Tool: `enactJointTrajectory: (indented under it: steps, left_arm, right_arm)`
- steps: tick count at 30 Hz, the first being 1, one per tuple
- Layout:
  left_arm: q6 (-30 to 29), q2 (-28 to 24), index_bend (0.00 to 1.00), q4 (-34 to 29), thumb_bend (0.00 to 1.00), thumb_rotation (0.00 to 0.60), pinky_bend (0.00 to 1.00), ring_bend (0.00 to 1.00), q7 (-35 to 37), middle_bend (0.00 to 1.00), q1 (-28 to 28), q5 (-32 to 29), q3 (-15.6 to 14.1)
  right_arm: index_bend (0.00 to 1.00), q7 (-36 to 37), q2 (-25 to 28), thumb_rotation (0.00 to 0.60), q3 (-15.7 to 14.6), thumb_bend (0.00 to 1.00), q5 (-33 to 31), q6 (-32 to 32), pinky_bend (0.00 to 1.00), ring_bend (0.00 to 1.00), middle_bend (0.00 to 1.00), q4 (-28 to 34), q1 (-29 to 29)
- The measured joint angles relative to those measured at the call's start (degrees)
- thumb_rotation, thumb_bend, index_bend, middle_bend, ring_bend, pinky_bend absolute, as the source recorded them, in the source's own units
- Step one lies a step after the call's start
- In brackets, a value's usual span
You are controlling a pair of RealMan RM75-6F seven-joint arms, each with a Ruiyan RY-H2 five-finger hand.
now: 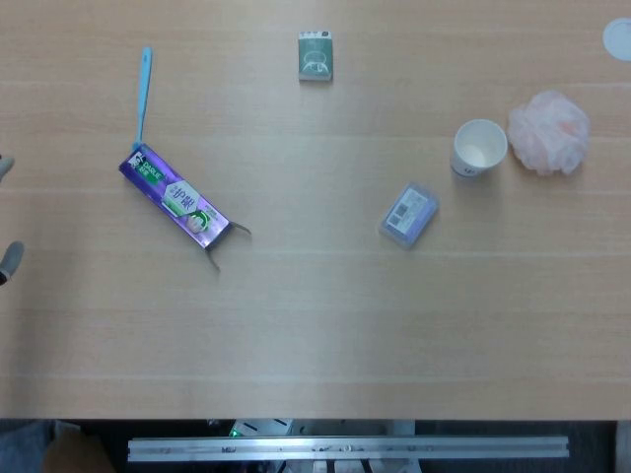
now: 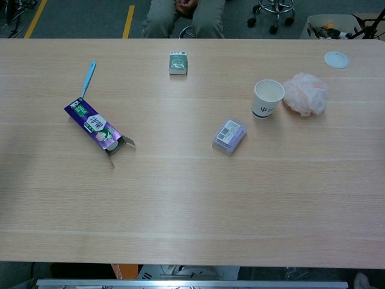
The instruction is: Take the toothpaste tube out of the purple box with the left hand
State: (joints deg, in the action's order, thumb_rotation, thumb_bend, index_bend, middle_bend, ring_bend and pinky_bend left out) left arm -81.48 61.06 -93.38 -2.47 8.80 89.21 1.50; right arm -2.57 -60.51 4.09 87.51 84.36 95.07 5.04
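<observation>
Left hand — only fingertips show at the edge — grasp unclear

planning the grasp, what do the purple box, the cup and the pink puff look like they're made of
Purple box: apparently thin printed cardboard with a glossy finish; its open end flaps are folded out and hold creases.
Cup: likely paper, matte white with a rolled rim and small printed logo.
Pink puff: seemingly gathered nylon mesh, ruffled and slightly translucent.

A blue toothbrush lies far left on the surface. A white cup stands just left of a pink sponge, a green pack far off.
</observation>
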Motion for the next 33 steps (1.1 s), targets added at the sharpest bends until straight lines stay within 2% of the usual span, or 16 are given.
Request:
enactJointTrajectory:
  steps: [8,14,21,24,28,33]
  left_arm:
    - [6.79,-1.66,0.08,1.94,0.30,0.600,0.14,0.11,4.83,0.13,5.70,3.77,-0.41]
    - [13.74,-0.90,0.05,7.82,0.30,0.600,0.14,0.11,11.15,0.10,12.33,7.59,-0.93]
    - [20.51,3.12,0.00,17.67,0.30,0.600,0.14,0.09,16.78,0.07,20.56,13.34,-2.81]
    - [22.27,5.44,0.00,21.59,0.30,0.600,0.14,0.06,18.38,0.03,23.51,15.93,-4.11]
    - [23.69,8.92,0.00,26.46,0.29,0.600,0.14,0.01,19.52,0.00,26.73,18.73,-5.83]
    - [24.58,13.15,0.00,31.95,0.29,0.600,0.14,0.00,20.02,0.00,30.20,21.37,-7.75]
  right_arm:
    - [0.31,-0.44,2.08,0.600,2.25,0.29,0.32,-2.59,0.34,0.28,0.39,3.35,3.63]
    - [0.31,-1.41,1.98,0.600,2.58,0.29,0.56,-4.40,0.34,0.28,0.39,4.53,5.37]
    - [0.31,-2.59,2.27,0.600,2.23,0.29,0.06,-4.03,0.34,0.28,0.39,5.72,5.12]
    - [0.31,-3.16,2.55,0.600,2.05,0.29,-0.21,-3.60,0.34,0.28,0.39,6.29,4.79]
    - [0.31,-3.62,2.66,0.600,1.84,0.29,-0.45,-3.24,0.34,0.28,0.39,6.74,4.52]
    - [0.31,-4.11,2.50,0.600,1.50,0.29,-0.98,-3.41,0.34,0.28,0.39,6.88,4.38]
